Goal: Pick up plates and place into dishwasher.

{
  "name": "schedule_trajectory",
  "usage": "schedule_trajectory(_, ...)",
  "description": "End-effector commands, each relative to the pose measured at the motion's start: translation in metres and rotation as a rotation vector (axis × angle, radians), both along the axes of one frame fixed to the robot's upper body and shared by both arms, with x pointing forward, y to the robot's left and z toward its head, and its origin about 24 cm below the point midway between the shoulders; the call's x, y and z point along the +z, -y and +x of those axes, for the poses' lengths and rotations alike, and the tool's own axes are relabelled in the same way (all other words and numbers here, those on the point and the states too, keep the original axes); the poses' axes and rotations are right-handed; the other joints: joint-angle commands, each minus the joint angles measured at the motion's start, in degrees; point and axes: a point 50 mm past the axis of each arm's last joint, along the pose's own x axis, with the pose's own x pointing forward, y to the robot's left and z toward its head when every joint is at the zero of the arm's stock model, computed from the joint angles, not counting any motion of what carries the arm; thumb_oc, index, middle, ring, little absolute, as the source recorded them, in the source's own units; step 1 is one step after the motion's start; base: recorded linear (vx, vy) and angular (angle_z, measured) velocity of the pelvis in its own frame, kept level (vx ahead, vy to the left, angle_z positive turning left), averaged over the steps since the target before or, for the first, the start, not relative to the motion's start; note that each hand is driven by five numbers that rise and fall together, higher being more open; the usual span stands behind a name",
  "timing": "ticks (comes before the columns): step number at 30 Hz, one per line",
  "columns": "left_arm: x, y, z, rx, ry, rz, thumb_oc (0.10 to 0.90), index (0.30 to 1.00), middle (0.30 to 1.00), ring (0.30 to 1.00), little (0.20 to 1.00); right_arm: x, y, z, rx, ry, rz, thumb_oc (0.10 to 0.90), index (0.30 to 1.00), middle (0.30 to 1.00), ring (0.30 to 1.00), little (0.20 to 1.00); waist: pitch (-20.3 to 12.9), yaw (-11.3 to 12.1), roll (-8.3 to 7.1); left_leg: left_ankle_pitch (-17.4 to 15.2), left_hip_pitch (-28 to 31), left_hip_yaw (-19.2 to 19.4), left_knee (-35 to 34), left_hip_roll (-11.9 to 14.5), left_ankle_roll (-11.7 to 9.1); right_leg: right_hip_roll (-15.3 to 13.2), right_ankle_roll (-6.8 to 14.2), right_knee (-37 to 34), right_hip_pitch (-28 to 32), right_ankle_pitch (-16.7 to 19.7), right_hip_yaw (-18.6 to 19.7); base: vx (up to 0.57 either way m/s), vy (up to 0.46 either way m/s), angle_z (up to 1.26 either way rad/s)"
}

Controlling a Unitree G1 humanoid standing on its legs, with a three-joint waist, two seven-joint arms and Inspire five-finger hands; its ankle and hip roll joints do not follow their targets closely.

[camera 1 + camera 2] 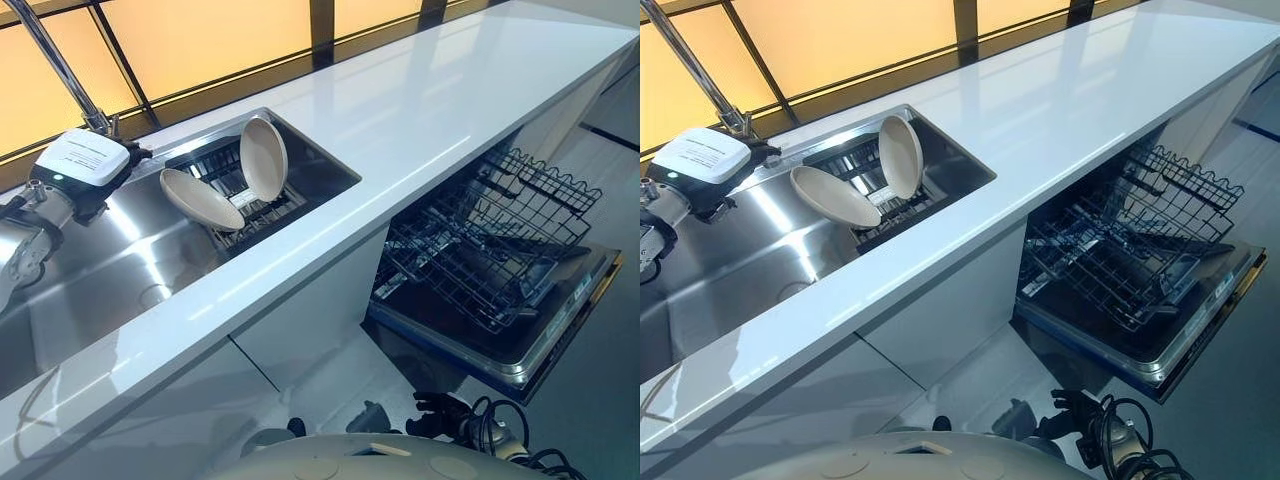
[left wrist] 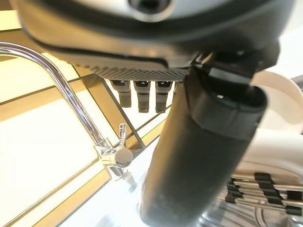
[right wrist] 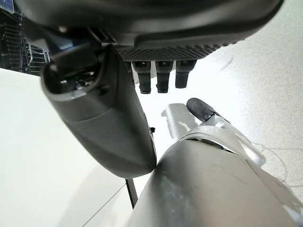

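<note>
Two cream plates (image 1: 200, 199) (image 1: 264, 158) sit in the rack (image 1: 243, 200) at the right end of the sink (image 1: 120, 270), the right one standing nearly upright on its edge, the left one leaning well over toward the basin. Neither has been touched yet; both stay apart from the robot's hands.

The left hand (image 1: 85, 165) hangs over the middle of the sink's back edge, just beside the base of the tap (image 1: 55, 62), close to the leaning plate but clear of it. In its wrist view the fingers (image 2: 144, 97) hang straight and the thumb (image 2: 199, 156) stands out from them with nothing between, so the hand is apart and empty. The step in hand looks like the reach for the first plate.

To do it well, I'd say the hand should go for the leaning plate first, since it is nearest and its upper rim is free. The thumb ought to go on one face and the fingers on the other, at the rim. Lifting up along the rack wires before swinging out should keep it from knocking its neighbour.

The right hand (image 3: 142, 85) hangs low by the floor, fingers straight, holding nothing. The dishwasher (image 1: 520, 300) stands open under the tabletop (image 1: 420, 110) to the right, its lower rack (image 1: 480, 250) pulled out and bare.
</note>
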Motion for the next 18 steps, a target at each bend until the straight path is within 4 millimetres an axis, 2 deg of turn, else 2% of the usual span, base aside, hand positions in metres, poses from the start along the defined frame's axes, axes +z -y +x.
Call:
schedule_trajectory(1, 0.091, -0.023, -0.006, 0.101, 0.35, 0.091, 0.8, 0.9, 0.9, 0.9, 0.9, 0.001, 0.005, -0.002, 0.03, -0.007, -0.015, 0.8, 0.9, 0.9, 0.9, 0.9, -1.31, -0.69, 2.0, -9.42, -0.67, -1.14, 2.51, -2.48, 3.01, -5.17, 5.71, 5.99, -5.38, 1.66, -1.39, 0.0, 0.0, 0.0)
schedule_trajectory(18, 0.078, -0.002, 0.007, 0.03, 0.316, 0.093, 0.8, 0.9, 0.9, 0.9, 0.9, 0.0, 0.004, -0.004, 0.029, -0.013, -0.013, 0.8, 0.9, 0.9, 0.9, 0.9, -1.37, -2.87, 2.26, -9.37, 0.29, -1.04, 2.03, -1.81, 2.77, -3.19, 5.3, 5.68, -5.15, -0.14, 1.68, 0.01, -0.004, -0.02)
